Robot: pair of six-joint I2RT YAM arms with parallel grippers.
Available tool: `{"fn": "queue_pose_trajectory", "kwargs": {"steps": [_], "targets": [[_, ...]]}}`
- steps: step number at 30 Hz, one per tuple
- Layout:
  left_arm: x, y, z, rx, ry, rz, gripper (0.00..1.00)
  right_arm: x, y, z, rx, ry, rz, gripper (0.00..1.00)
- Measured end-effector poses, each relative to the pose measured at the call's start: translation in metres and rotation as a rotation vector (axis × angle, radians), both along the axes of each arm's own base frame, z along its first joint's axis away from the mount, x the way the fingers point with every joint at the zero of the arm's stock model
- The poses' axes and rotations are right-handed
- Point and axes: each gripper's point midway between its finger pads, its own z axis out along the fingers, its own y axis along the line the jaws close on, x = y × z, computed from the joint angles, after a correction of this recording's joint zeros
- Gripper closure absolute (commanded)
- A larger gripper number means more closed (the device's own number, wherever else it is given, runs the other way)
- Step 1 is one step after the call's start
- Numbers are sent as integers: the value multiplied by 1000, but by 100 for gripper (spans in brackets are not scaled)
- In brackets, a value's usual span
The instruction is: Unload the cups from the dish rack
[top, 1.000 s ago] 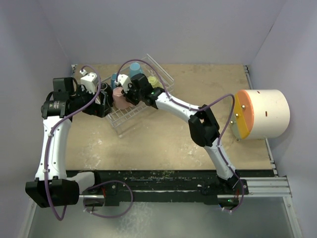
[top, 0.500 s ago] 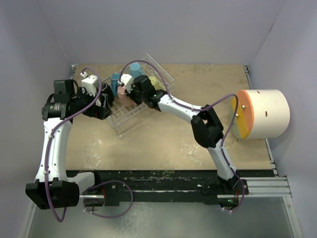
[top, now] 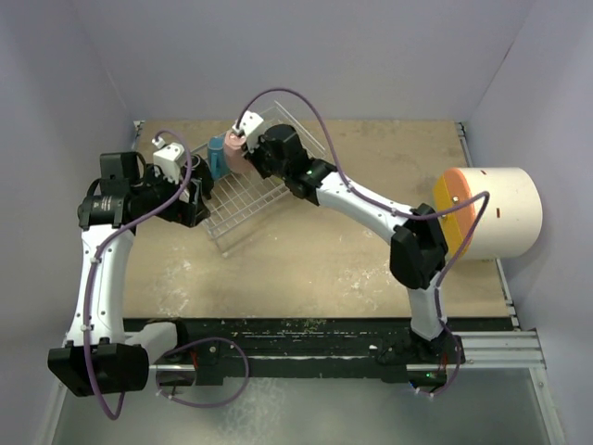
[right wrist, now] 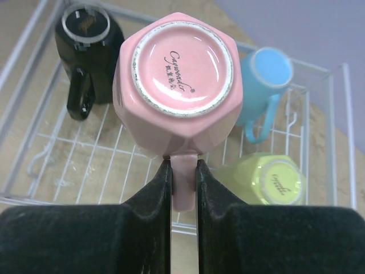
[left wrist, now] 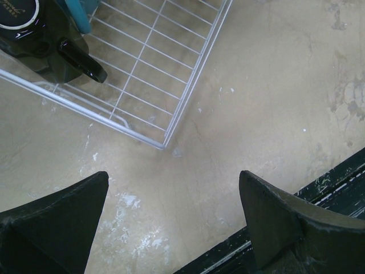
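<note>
The tan, scuffed surface (top: 324,260) fills the enclosure, with bare stretches in front of and to the right of the rack. These look like the natural places to set cups down. At its right edge lies a big cream cylinder with an orange-yellow face (top: 496,213), well apart from the work.

The white wire-grid dish rack (top: 243,199) sits at an angle towards the far left of the surface. The left end effector (left wrist: 173,177) hovers high over bare surface just outside the rack's near corner (left wrist: 165,57), its fingers spread wide and holding nothing. It is best left there, out of the carrying path.

The right end effector (right wrist: 183,168) is clamped on the handle of an upside-down pink hexagonal ceramic mug (right wrist: 182,63), base facing the wrist camera. From above, this mug (top: 235,151) hangs over the rack's far-left part, apparently raised off the wires.

Four more mugs stand inverted in the rack:
- a glossy black mug (right wrist: 85,34) to the left
- two blue mugs, one beside the black mug and one to the right
- a yellow-green mug (right wrist: 271,180) nearer the end effector

The step in hand looks like carrying the pink mug out. The grip is only on the thin handle, so the mug could swing or slip. A straight lift until it clears the raised wire sides, then a slow sideways move away from the black and blue neighbours, would suit. It should be lowered until it rests flat before the fingers part.
</note>
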Motion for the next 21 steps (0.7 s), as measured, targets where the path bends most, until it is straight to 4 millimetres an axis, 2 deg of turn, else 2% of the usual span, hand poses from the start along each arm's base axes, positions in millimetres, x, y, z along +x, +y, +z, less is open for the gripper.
{"fn": "queue_pose_trajectory", "kwargs": {"steps": [4,7,9,13,21], "targets": [[-4,-2,2,0,-20,-14,1,-10,-10,46,107,-25,-32,100],[-6,-3,1,8,-56,-29,1,-23,-20,70,175,-15,-48,100],[-7,-4,0,11,-82,-40,1,-32,-27,79,212,4,-59,100],[-8,-7,0,21,-137,-77,1,-54,-42,85,271,68,-78,100],[-15,-15,3,60,-305,-188,1,-94,-57,77,342,259,-90,100]]}}
